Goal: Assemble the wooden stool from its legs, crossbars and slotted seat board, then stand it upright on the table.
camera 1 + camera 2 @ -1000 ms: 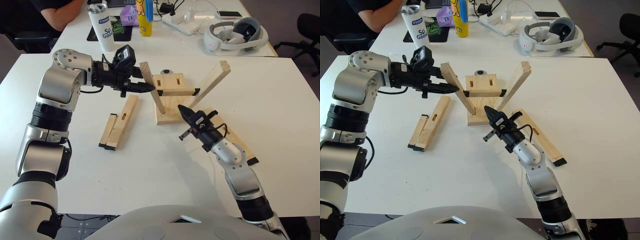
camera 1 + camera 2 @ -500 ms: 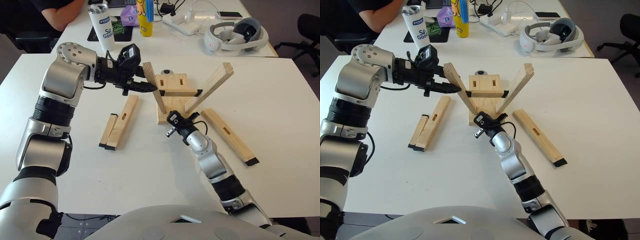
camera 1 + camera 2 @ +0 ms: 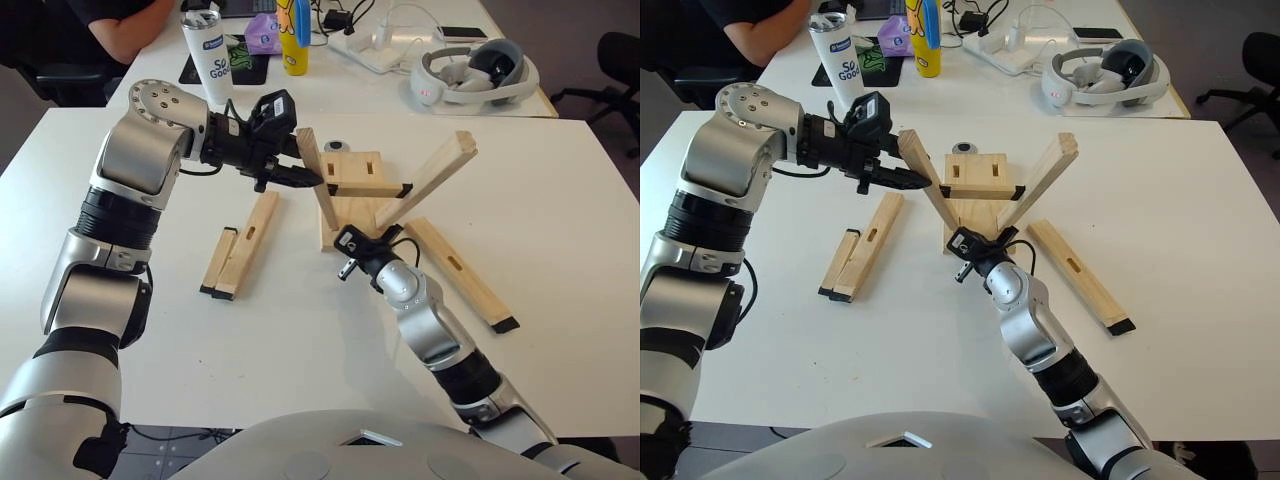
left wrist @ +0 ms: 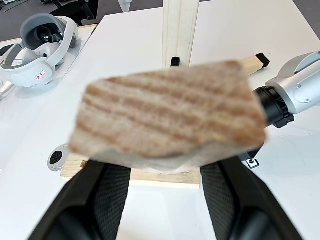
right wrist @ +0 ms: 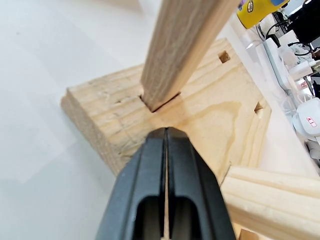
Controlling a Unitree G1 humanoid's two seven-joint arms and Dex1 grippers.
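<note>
Gripping the leg (image 3: 942, 205) is the left end effector (image 3: 305, 178); the right end effector (image 5: 166, 132) sits closed at its slot (image 5: 165, 101).

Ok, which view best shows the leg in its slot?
Right wrist view: the leg enters the seat board slot close up. Eye views show that small, by the right gripper; left wrist, the leg's top.

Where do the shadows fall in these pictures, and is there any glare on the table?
Left eye view: even light, only faint soft shadows on the white table beside the right forearm, no hard glare. Right wrist view: the table is washed out bright beside the seat board; the slot holding the leg is dark.
</note>
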